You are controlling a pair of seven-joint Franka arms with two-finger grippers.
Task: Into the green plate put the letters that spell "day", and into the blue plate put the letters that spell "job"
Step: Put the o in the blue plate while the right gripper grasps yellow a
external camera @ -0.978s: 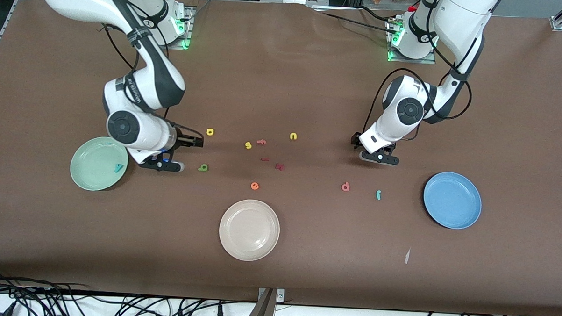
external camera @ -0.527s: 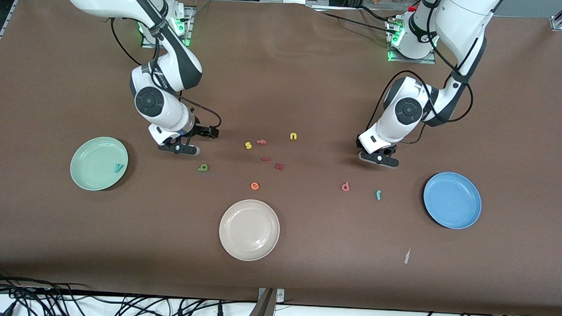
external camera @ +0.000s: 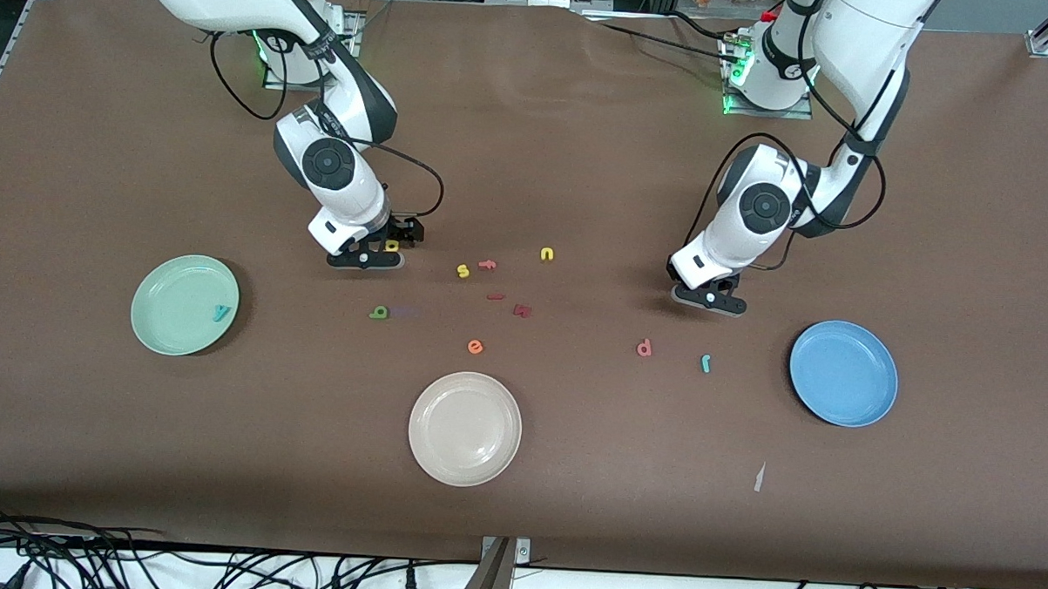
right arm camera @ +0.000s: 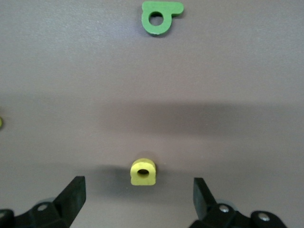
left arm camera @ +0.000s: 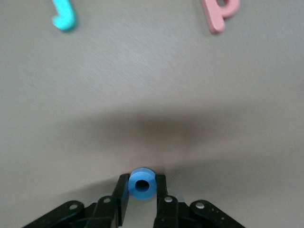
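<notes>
On pale mint-green round plate (external camera: 167,317): teal foam "y" (external camera: 221,313) only; sky-blue round plate (external camera: 864,402) unfilled. Left claw (left arm camera: 142,198) grasping blue foam ring "o" (left arm camera: 142,184); right claw (right arm camera: 137,199) released, straddling yellow rounded foam letter (right arm camera: 143,172).

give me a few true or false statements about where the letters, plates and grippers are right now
1. The left gripper has its fingers on the blue "o". True.
2. The right gripper is shut on the yellow rounded letter. False: its fingers stand wide apart with the letter between them.
3. The teal "y" lies in the green plate. True.
4. The blue plate holds the teal "j". False: it lies on the table beside the salmon-pink letter.
5. The dark green letter sits in the cream-white plate. False: it is on the table.
</notes>
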